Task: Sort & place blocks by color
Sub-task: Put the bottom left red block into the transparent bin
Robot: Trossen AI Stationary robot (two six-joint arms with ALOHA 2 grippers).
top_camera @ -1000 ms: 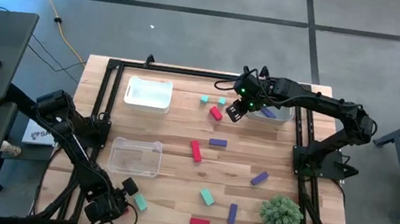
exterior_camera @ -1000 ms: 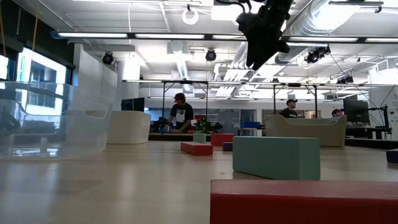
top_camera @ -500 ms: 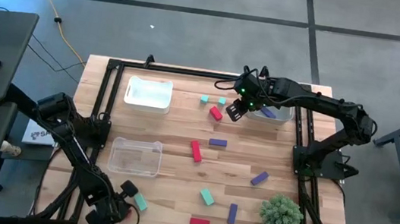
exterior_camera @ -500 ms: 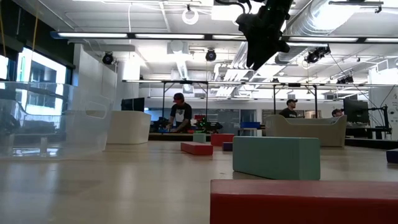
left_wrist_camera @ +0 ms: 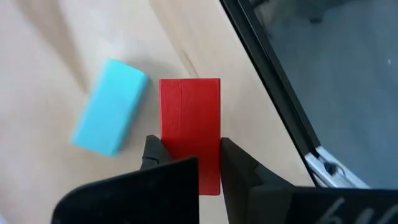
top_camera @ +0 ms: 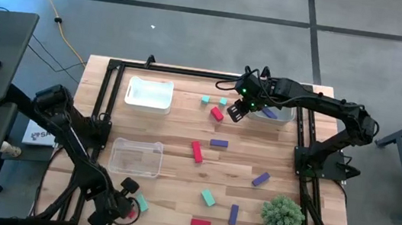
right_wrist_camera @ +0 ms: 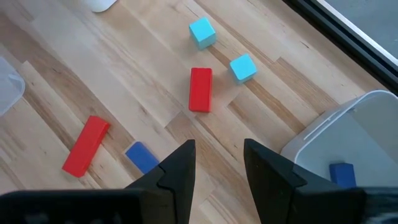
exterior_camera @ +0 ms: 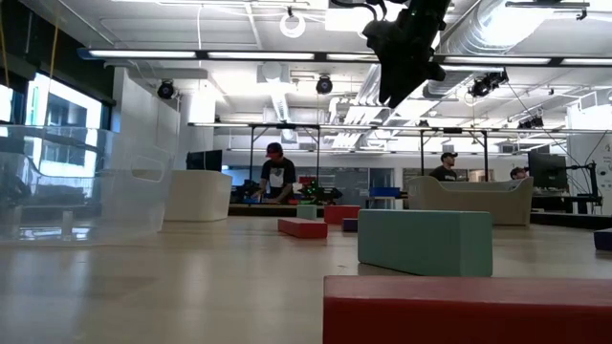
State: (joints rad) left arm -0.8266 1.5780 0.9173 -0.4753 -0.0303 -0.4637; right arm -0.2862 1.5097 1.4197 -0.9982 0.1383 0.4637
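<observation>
Left gripper (left_wrist_camera: 186,163) down at the near left corner of the table (top_camera: 176,125), fingers clamped on a red block (left_wrist_camera: 189,134), with a teal block (left_wrist_camera: 111,106) lying just beside it on the wood. Right gripper (top_camera: 237,111) held above the far side, just beside the far right tray (top_camera: 286,117), jaws partly apart with nothing visible between them in its wrist view.

Sorting judged barely begun. One purple block (right_wrist_camera: 341,172) seen inside the far right tray. Far left tray (top_camera: 149,93) and middle left tray (top_camera: 135,157) both looked bare of blocks from above, though hard to be sure through clear plastic.

Left loose on the table: a small red block (top_camera: 217,114) and two small teal blocks (top_camera: 214,99) near the right gripper; a longer red block (top_camera: 197,152) and a purple block (top_camera: 219,142) mid-table; another purple block (top_camera: 260,179) toward the right; a teal block (top_camera: 208,198), an upright-lying purple block (top_camera: 234,214) and a red block (top_camera: 200,223) near the front edge, close to the spiky green plant (top_camera: 282,216).

Most of the blocks therefore unsorted; red and teal apparently without any block delivered yet.
</observation>
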